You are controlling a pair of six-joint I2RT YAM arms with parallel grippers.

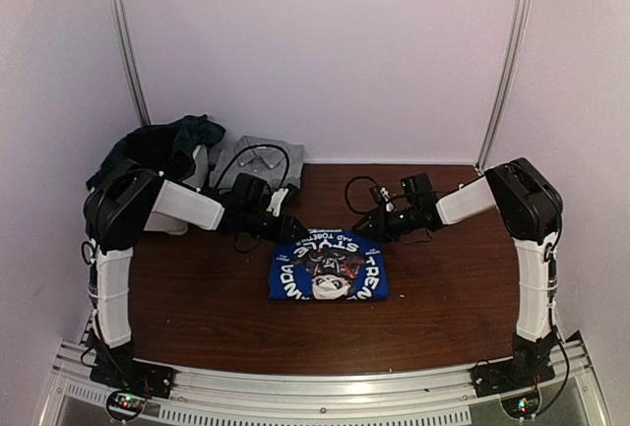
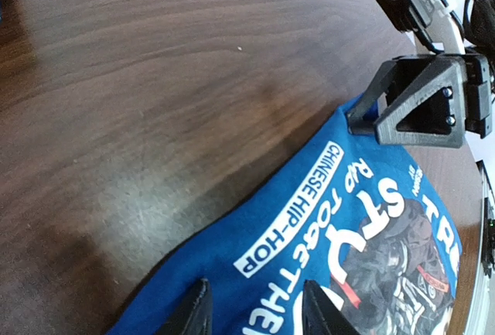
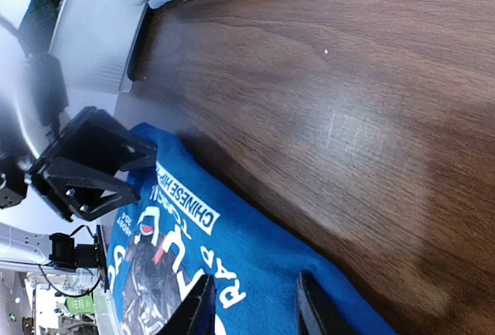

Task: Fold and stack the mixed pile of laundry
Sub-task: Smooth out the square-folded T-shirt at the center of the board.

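Progress: early, by my judgement. Two items folded, the grey shirt at the back of the table and the blue T-shirt (image 1: 330, 267), graphic up, lying directly beneath both grippers. Outstanding: dark green garment (image 1: 172, 141), heaped unfolded beyond and outboard of the left gripper (image 2: 255, 292).

Left gripper: fingers moderately apart over the shirt's far edge, gripping nothing.

Right gripper (image 3: 251, 288): likewise parted, empty, at the opposite far corner.

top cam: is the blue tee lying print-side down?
No. The blue T-shirt lies flat on the table with its printed graphic and white lettering facing up at the camera.
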